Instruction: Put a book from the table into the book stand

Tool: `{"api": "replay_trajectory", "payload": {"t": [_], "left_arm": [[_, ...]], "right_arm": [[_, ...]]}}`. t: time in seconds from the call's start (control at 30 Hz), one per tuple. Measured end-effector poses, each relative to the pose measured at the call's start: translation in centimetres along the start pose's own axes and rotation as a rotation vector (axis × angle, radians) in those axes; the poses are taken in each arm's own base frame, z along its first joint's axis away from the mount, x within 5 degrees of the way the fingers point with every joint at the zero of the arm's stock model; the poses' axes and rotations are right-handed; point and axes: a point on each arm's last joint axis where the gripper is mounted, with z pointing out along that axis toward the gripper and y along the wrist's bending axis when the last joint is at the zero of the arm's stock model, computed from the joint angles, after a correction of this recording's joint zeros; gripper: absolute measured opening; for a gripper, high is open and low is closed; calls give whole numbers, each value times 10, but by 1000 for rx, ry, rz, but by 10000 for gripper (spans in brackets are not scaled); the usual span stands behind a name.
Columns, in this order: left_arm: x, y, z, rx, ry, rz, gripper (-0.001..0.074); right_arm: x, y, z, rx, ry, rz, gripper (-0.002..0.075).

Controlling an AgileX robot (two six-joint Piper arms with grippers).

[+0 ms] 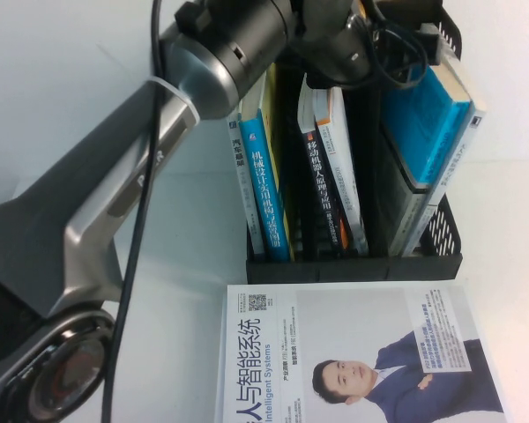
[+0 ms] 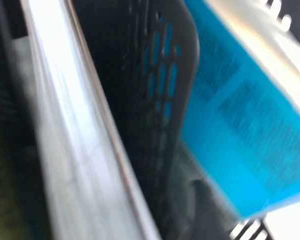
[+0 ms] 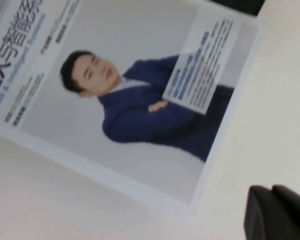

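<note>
Nearest you in the high view, the white book [image 1: 357, 352] with the suited man lies flat on the table [image 1: 194, 247], its far edge just short of the stand's front lip, its near end cut off by the frame. To its left there is bare tabletop; the left arm [image 1: 115, 203] crosses above that room, reaching up and over the stand [image 1: 353, 264].

The left gripper [image 1: 370, 31] sits over the stand's top, above the middle slots. You cannot tell how far its fingers are spread, nor whether they touch anything — the wrist body hides them. Its own camera gives only a blurred close look: a mesh divider [image 2: 160, 100] with the blue book [image 2: 240, 125] just behind it.

That book [image 1: 432, 132] stands in the rightmost slot, leaning right against the side wall. Other books [image 1: 269, 176] fill the left and middle slots, upright or slightly tilted.

The right gripper [image 3: 277, 212] does not appear in the high view. Its wrist camera shows a dark fingertip well above bare table beside the white book [image 3: 130, 100] — fingers' spread unclear.
</note>
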Motion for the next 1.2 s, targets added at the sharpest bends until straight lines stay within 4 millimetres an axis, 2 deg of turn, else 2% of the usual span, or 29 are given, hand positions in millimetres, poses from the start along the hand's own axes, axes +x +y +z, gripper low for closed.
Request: {"api": "replay_trajectory", "payload": {"t": [0.13, 0.17, 0.27, 0.37, 0.47, 0.53, 0.6, 0.7, 0.8, 0.93, 1.07, 1.2], "left_arm": [[-2, 1, -33, -41, 64, 166, 129], [-3, 1, -44, -45, 74, 192, 84], [-5, -3, -76, -44, 85, 242, 24], [-9, -12, -115, -20, 47, 284, 6], [-6, -25, -148, 4, 12, 332, 2], [0, -31, -166, 11, 5, 358, 1], [9, -35, -179, 19, 10, 381, 1], [29, -39, -187, 32, 34, 407, 1], [58, -37, -189, 56, 66, 416, 0], [112, -22, -190, 97, 88, 411, -1], [158, 2, -193, 124, 81, 430, -1], [179, 18, -206, 140, 54, 420, -1]], "right_arm": [[-8, -6, -1, 70, -90, 10, 4], [-10, -9, -2, 95, -117, 18, 4], [-13, -17, -11, 184, -217, 45, 4], [-8, -24, -36, 243, -371, 54, 4], [7, -28, -63, 272, -512, 43, 4], [24, -30, -78, 284, -591, 34, 4], [41, -32, -83, 284, -634, 38, 4], [69, -33, -80, 268, -668, 49, 4], [96, -34, -70, 230, -689, 68, 4], [121, -35, -49, 211, -681, 75, 4], [133, -36, -29, 210, -640, 73, 4], [137, -36, -14, 213, -592, 68, 4]]}}
